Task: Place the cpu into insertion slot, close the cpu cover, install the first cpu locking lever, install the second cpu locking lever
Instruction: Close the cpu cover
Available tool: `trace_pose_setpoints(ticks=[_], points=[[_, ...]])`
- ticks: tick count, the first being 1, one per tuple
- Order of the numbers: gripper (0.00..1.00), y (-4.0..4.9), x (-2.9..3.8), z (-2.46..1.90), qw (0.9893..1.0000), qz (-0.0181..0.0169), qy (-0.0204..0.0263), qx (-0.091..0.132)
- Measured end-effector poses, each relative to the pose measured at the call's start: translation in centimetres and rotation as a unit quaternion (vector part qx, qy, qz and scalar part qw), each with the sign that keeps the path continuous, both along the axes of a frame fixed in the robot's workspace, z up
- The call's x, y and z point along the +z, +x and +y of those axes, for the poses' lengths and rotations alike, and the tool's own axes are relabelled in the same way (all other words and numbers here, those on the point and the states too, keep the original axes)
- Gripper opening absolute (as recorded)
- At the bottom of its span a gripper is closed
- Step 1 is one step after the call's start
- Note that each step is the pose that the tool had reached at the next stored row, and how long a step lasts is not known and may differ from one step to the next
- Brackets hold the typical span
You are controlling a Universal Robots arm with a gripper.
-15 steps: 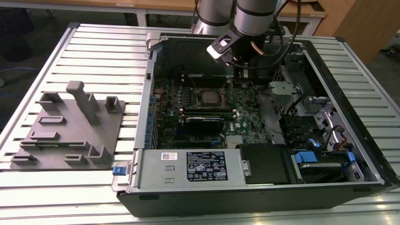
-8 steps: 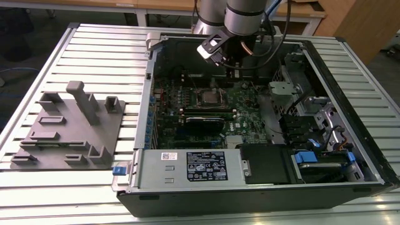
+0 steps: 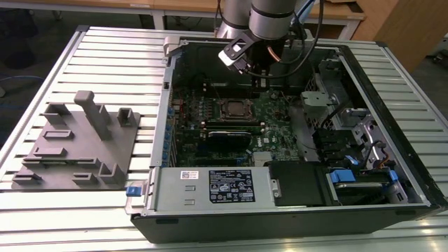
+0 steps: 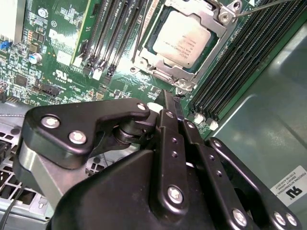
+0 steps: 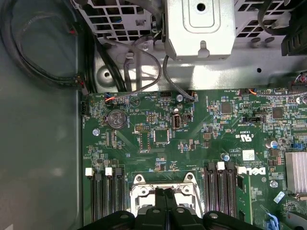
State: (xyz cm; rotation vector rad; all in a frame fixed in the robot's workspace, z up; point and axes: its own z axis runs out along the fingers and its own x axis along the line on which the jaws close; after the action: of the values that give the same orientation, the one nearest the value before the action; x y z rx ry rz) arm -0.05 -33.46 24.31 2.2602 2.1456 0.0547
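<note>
The cpu (image 4: 180, 38) lies flat with its silver top up in the insertion slot (image 4: 144, 60) on the green board. The silver cpu cover (image 4: 220, 26) lies down around it as a frame. A thin metal locking lever (image 4: 261, 5) runs past one corner of the frame, and another thin lever (image 4: 144, 26) runs along the opposite side. My gripper (image 4: 168, 98) hovers just beside the socket with its black fingers pressed together and nothing between them. In the first wrist view the gripper (image 5: 165, 194) sits over the socket's frame (image 5: 139, 189). In the exterior view the gripper (image 3: 260, 79) hangs above and behind the socket (image 3: 236, 109).
The open computer case (image 3: 392, 105) surrounds the board, with a power supply (image 3: 210, 186) at the front and a drive cage (image 3: 350, 131) on the exterior view's right. Black memory slots (image 4: 115, 33) flank the socket. A grey fixture block (image 3: 77, 142) stands on the slatted table.
</note>
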Motion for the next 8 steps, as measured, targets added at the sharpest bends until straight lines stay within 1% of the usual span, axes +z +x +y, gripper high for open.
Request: trace_pose_setpoints(ticks=[8], points=[[0.1,-0.02,0.01,0.0,1.0,0.0004,0.0007,0.0]])
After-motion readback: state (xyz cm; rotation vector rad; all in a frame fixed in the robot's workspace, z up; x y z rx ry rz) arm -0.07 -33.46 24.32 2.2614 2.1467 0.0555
